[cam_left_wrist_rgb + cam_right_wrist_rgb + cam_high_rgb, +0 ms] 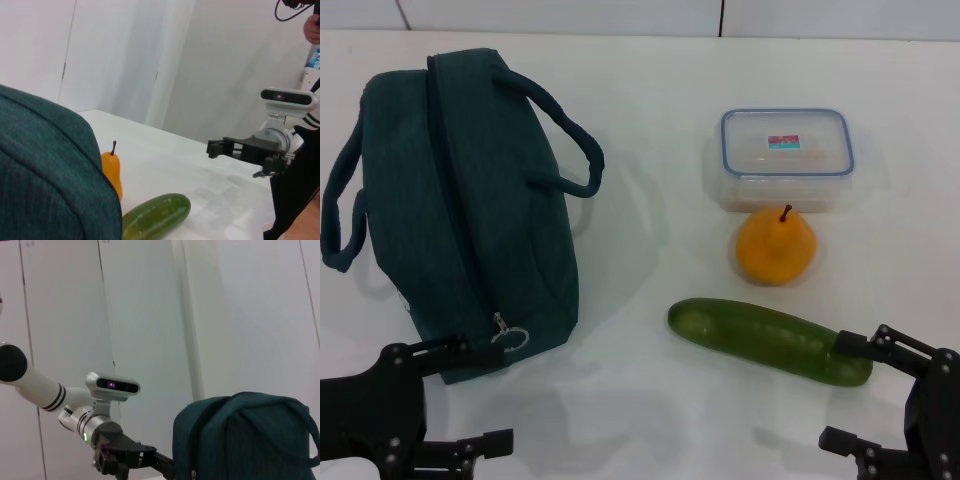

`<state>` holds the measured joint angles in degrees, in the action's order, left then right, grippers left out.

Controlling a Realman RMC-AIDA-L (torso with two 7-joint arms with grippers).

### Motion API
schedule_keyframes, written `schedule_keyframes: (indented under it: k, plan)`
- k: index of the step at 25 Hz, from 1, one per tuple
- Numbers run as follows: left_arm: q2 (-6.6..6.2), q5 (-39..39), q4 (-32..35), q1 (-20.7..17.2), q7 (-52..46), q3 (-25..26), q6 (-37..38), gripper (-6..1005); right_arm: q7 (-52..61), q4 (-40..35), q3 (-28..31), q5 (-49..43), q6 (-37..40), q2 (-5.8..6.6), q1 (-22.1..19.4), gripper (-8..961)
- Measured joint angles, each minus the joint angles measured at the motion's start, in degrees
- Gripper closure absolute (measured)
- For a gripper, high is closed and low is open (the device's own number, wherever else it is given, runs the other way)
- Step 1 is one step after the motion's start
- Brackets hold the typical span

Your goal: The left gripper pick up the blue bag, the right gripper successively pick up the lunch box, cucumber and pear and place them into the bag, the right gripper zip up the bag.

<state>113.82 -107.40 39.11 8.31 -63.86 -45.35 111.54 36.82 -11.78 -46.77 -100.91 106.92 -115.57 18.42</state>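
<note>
Head view shows the blue bag [470, 210] standing upright on the white table [650, 400], zipper shut, ring pull at the near end. Taking the bag as the landmark: the left gripper [470, 395] sits just at its near end, fingers spread, one of them almost touching the ring pull and holding nothing. The lunch box [786, 158] stands well off to the bag's right, toward the far side; the pear [776, 245] sits just in front of the box, and the cucumber [770, 341] lies nearer the robot, also right of the bag. The right gripper [875, 395] waits spread and empty, farthest from the bag, above the cucumber's outer tip.

The risks, as I judge them: the bag is closed and tall, so a grab at the near end may catch only fabric or the pull and drag it instead of lifting. The right gripper's upper finger hovers well above the cucumber, so a move at this height would not roll it.

The lunch box lid carries a small red-and-blue sticker; its writing cannot be read. No logo shows on the bag.
</note>
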Motion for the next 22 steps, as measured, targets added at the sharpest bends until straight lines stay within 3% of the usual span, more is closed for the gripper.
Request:
schedule_keyframes:
  k: [22]
  plan:
    - [0.09,0.27,0.00,-0.13,-1.72,0.09,0.50,124,-0.09,2.73,0.20,0.00,0.48,-0.18,3.28,94]
